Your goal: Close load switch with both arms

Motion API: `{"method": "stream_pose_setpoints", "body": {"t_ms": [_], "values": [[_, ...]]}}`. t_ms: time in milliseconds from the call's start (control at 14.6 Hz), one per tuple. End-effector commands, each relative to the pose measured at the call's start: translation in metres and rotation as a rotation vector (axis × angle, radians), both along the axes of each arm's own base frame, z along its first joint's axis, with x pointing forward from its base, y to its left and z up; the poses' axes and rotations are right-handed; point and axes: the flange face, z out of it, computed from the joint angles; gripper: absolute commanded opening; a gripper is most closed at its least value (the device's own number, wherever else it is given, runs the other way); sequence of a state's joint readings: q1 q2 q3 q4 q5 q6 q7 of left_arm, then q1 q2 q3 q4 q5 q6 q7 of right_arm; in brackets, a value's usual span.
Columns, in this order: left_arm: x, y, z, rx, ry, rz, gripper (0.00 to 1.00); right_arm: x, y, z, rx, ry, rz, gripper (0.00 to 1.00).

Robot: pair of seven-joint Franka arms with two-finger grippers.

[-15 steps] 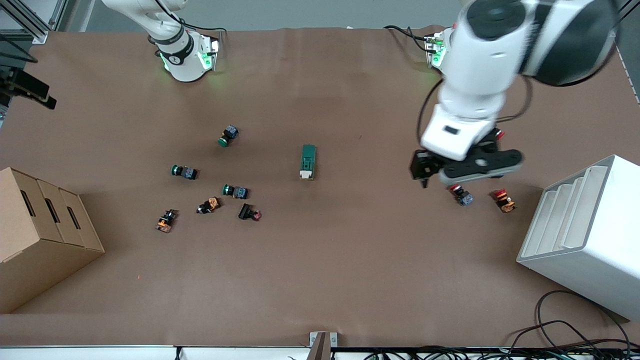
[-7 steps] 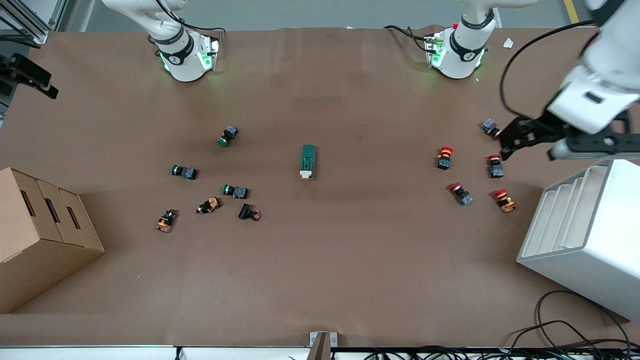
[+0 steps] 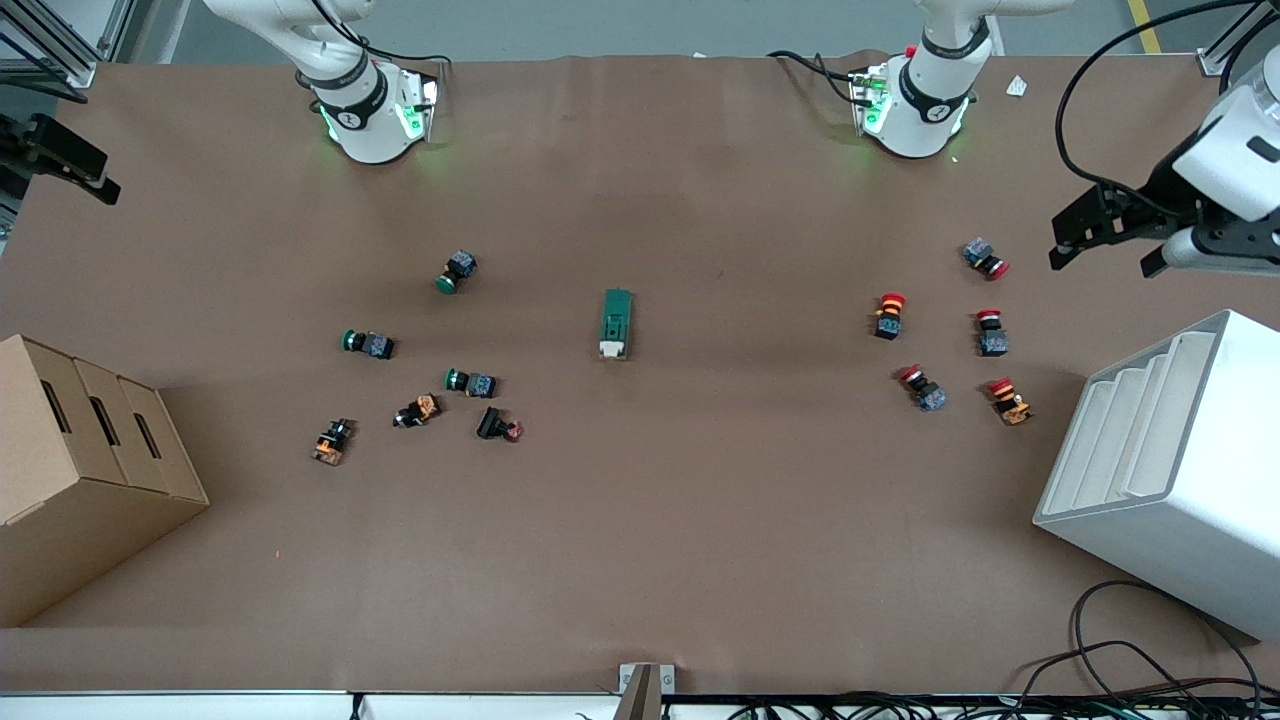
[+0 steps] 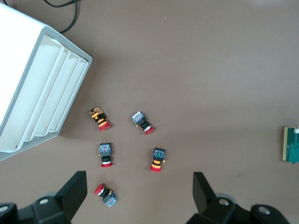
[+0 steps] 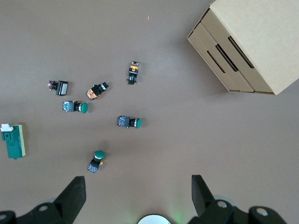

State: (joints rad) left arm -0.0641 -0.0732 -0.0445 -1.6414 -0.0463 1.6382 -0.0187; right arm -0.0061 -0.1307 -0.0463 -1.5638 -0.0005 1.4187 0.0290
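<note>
The load switch (image 3: 617, 323) is a dark-green block with a white end, lying flat near the middle of the table. That white end points toward the front camera. The switch also shows at the edge of both wrist views (image 4: 292, 144) (image 5: 13, 140). My left gripper (image 3: 1100, 265) hangs open and holds nothing, high over the left arm's end of the table near the white rack. Its fingers (image 4: 77, 191) frame the red-capped buttons below. My right gripper (image 5: 138, 196) is open and holds nothing, high over its own end of the table, well apart from the switch.
Several red-capped buttons (image 3: 890, 315) lie toward the left arm's end, and green-capped and orange ones (image 3: 455, 272) toward the right arm's end. A white slotted rack (image 3: 1180, 470) and a cardboard box (image 3: 80, 470) stand at the table's two ends. Cables (image 3: 1130, 660) trail at the front corner.
The left arm has swung away from over the red-capped buttons toward its end of the table, uncovering them. The switch has not moved. The right arm has hardly shifted.
</note>
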Motion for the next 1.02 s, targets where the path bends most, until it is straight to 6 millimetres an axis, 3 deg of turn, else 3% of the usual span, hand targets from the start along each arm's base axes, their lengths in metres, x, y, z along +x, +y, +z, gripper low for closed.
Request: {"method": "stream_pose_setpoints", "body": {"t_ms": [0, 341, 956], "values": [[-0.022, 0.007, 0.003, 0.01, -0.001, -0.014, 1.0, -0.005, 0.002, 0.0, -0.008, -0.016, 0.005, 1.0], [-0.035, 0.005, 0.007, 0.08, 0.001, -0.033, 1.0, -0.004, 0.003, -0.002, -0.006, -0.017, 0.006, 1.0], [-0.039, 0.002, 0.013, 0.005, 0.046, -0.011, 1.0, -0.004, 0.003, -0.002, -0.002, -0.019, 0.008, 1.0]]}}
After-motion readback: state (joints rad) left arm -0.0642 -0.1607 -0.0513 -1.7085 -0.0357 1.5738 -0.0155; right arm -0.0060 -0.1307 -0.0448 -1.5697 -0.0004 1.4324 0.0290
